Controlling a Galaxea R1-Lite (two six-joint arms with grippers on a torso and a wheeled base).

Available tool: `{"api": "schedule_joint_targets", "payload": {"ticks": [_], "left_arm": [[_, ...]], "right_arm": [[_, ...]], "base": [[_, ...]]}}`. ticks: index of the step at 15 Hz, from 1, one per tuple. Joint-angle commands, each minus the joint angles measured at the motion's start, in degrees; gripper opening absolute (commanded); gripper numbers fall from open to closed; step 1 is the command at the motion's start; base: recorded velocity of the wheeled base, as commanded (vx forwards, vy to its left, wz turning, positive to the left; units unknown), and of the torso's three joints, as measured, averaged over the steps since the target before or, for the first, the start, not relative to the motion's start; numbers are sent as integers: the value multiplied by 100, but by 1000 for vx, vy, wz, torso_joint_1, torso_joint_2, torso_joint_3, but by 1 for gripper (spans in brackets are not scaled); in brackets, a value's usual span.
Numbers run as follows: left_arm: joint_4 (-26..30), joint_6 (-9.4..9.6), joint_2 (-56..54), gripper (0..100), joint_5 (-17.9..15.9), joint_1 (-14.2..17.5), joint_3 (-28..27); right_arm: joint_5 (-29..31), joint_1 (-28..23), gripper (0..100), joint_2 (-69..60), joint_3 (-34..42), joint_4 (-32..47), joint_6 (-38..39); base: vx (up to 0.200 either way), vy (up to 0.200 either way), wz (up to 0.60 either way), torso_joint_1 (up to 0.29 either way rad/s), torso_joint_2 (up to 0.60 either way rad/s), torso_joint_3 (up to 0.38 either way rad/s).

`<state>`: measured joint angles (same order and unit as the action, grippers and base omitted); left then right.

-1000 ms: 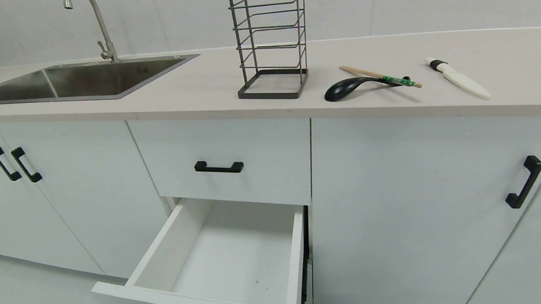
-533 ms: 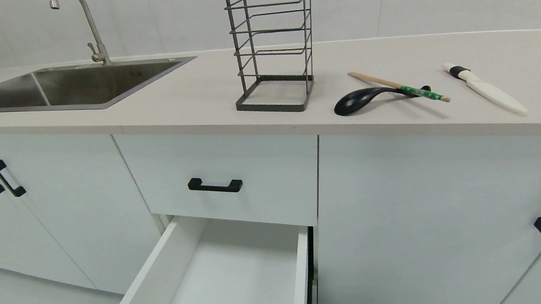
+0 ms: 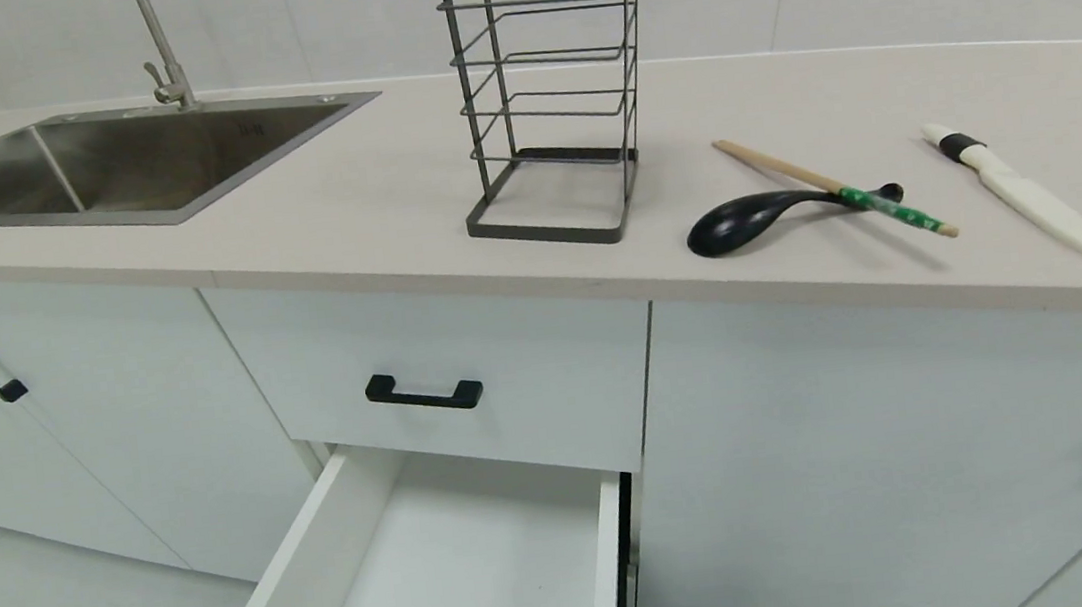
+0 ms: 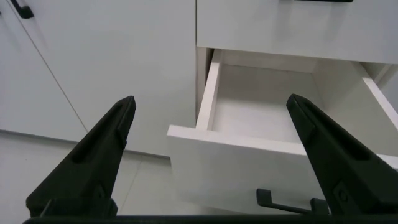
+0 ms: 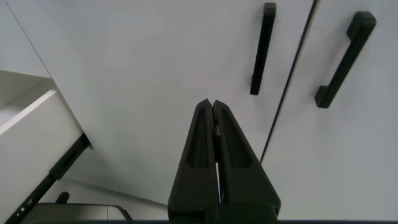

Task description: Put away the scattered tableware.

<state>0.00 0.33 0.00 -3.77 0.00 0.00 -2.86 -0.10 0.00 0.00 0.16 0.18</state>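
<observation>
Currently left hand (image 4: 211, 104) spread, right hand (image 5: 213, 104) closed empty; risk: nudging spoon (image 3: 752, 221), 1 o'clock of drawer (image 3: 310, 549), rolls crossing chopstick (image 3: 835, 185) off worktop (image 3: 341, 214).

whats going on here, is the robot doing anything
Nothing is being handled right now. The left gripper is open in front of the pulled-out lower drawer, which looks empty, and the right gripper is shut on nothing by the cabinet doors. The black spoon, chopsticks and white knife lie on the counter beside the wire rack, not yet put away.
</observation>
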Motion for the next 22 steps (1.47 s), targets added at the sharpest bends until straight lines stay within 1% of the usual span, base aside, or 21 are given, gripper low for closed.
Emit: {"api": "schedule_joint_targets", "payload": {"ticks": [1, 7, 10, 16, 18, 19, 20, 22], "left_arm": [[-9, 2, 0, 100, -1, 0, 0], [-9, 2, 0, 100, -1, 0, 0], [-9, -7, 0, 100, -10, 0, 0], [-9, -7, 0, 100, -1, 0, 0], [-9, -7, 0, 100, -10, 0, 0], [-9, -7, 0, 100, -10, 0, 0], [-9, -7, 0, 100, -10, 0, 0], [-9, -7, 0, 100, -10, 0, 0]], "right_arm": [[-4, 1, 0, 0, 0, -7, -1], [5, 1, 0, 9, 0, -7, -1], [5, 1, 0, 9, 0, -7, -1], [-4, 1, 0, 9, 0, -7, -1], [5, 1, 0, 0, 0, -7, -1], [5, 1, 0, 0, 0, -7, -1], [5, 1, 0, 9, 0, -7, -1], [5, 1, 0, 0, 0, -7, 8]], "base": [[0, 0, 0, 261, -627, -271], [0, 0, 0, 205, -564, -188], [0, 0, 0, 103, -491, -219], [0, 0, 0, 339, -494, -237], [0, 0, 0, 156, -271, -129], [0, 0, 0, 66, -110, -51], [0, 0, 600, 36, -61, -36], [0, 0, 0, 0, 0, 0]]}}
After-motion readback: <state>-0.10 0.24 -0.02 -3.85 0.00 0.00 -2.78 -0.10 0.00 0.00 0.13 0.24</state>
